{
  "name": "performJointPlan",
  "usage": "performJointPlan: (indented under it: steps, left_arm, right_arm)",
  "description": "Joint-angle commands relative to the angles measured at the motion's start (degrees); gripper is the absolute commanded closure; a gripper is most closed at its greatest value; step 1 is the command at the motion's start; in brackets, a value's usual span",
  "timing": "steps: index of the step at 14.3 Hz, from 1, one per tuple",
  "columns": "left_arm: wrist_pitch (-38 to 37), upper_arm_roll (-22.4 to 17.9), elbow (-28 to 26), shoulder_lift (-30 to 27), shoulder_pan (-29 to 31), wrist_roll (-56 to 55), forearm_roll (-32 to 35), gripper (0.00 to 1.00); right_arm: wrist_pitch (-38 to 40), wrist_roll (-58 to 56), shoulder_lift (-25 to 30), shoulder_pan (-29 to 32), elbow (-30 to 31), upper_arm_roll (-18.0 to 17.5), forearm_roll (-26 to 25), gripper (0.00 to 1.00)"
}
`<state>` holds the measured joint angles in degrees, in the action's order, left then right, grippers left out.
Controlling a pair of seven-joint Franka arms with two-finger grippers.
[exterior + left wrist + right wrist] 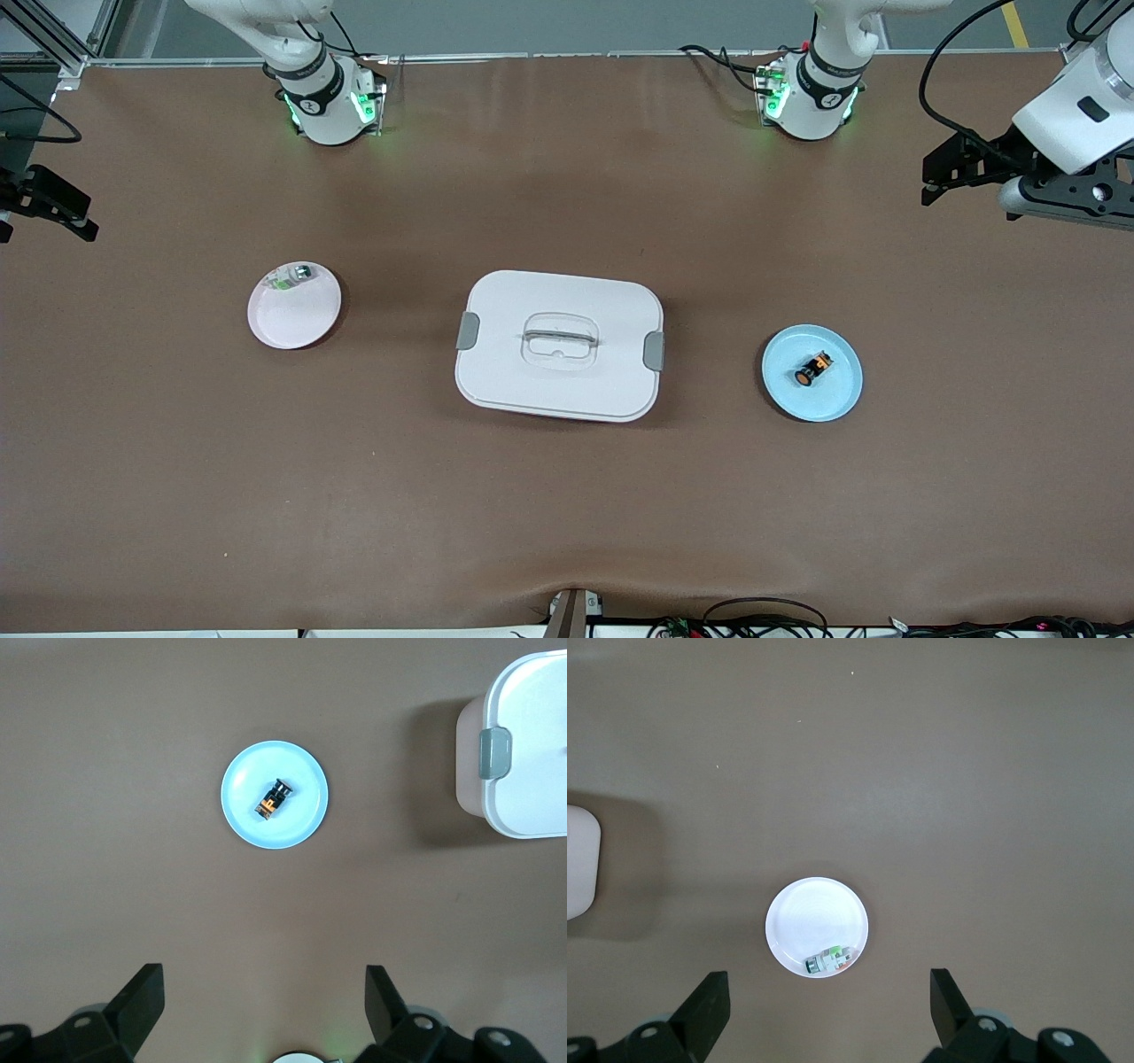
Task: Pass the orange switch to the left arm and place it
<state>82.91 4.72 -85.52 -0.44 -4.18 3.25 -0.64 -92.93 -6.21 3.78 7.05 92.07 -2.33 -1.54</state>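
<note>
The orange switch (813, 369) lies on its side on a light blue plate (837, 397) toward the left arm's end of the table; it also shows in the left wrist view (274, 798). The white box (532, 381) with grey latches stands at the table's middle. My left gripper (930, 184) hangs open and empty above the bare table at the left arm's end, apart from the plate; its open jaws show in the left wrist view (264, 979). My right gripper (49, 226) hangs open and empty over the right arm's end, as the right wrist view (828, 979) shows.
A pale pink plate (292, 326) toward the right arm's end holds a small clear-green and silver part (292, 276), also in the right wrist view (828, 960). The box lies between the two plates. Brown table surface surrounds them.
</note>
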Motion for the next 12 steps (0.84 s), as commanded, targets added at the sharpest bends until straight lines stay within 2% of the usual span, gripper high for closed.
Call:
performJointPlan:
  steps: [1, 5, 12]
  left_arm:
    - [-0.47, -0.06, -0.26, -0.44, 0.14, -0.61, 0.81, 0.0]
    - [-0.47, -0.06, -0.17, -0.53, 0.14, -6.32, 1.16, 0.0]
    - [-1.08, -0.15, -0.26, -0.53, 0.14, -6.5, 1.52, 0.0]
  right_arm:
    - [0.82, 0.41, -0.97, 0.78, -1.55, -0.83, 0.31, 0.0]
    - [0.9, 0.5, -1.23, 0.34, -1.55, -0.92, 0.31, 0.0]
    - [0.9, 0.5, -1.32, 0.34, -1.55, -0.92, 0.31, 0.0]
